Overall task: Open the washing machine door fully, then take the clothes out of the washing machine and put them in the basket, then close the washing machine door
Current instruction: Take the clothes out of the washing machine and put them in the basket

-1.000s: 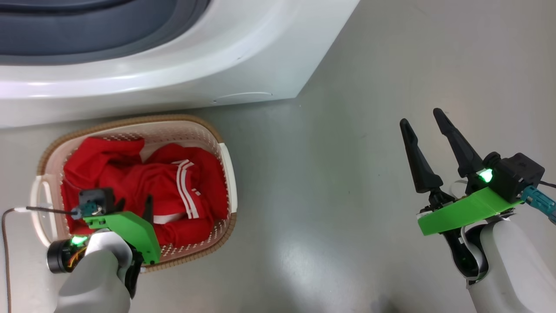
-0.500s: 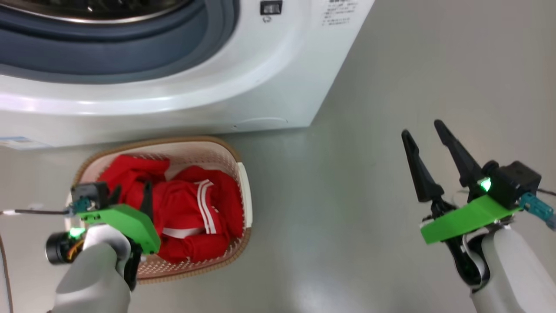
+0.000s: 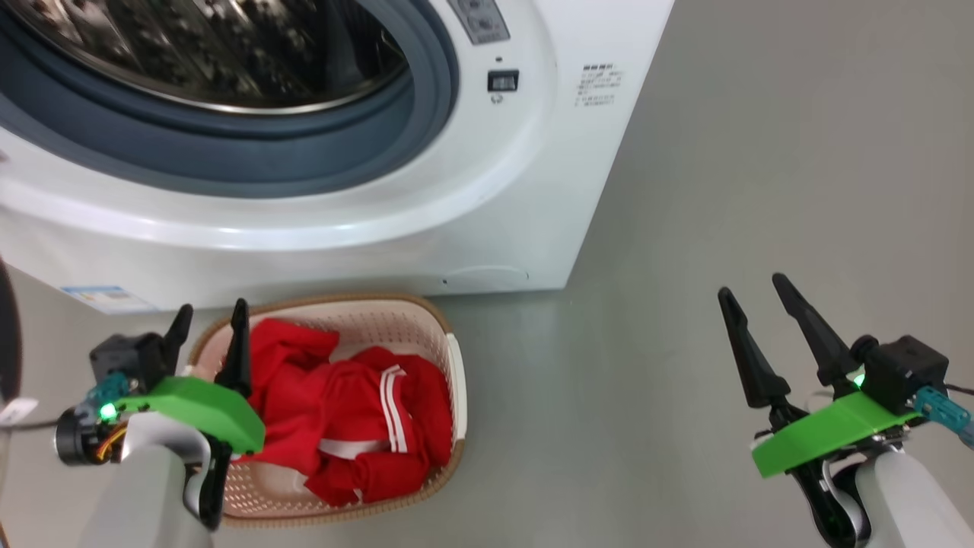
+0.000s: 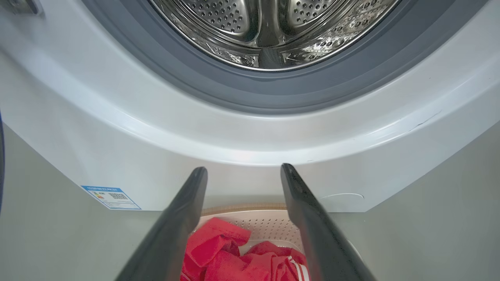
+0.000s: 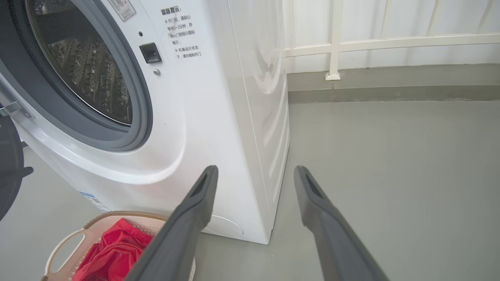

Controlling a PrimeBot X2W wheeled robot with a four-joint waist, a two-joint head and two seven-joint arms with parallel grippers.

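Washer door (image 3: 7,327) = dark sliver, cut off at 9 o'clock. 8 o'clock side of basket (image 3: 380,323) hidden behind left gripper (image 3: 213,306). Drum (image 3: 190,53) cropped at 12, sticker (image 3: 599,80) txt too tiny to read.

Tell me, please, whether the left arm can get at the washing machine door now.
Likely yes. The left pincer is open and empty by the basket, and the door stands to its left with nothing between them, though mostly out of frame.
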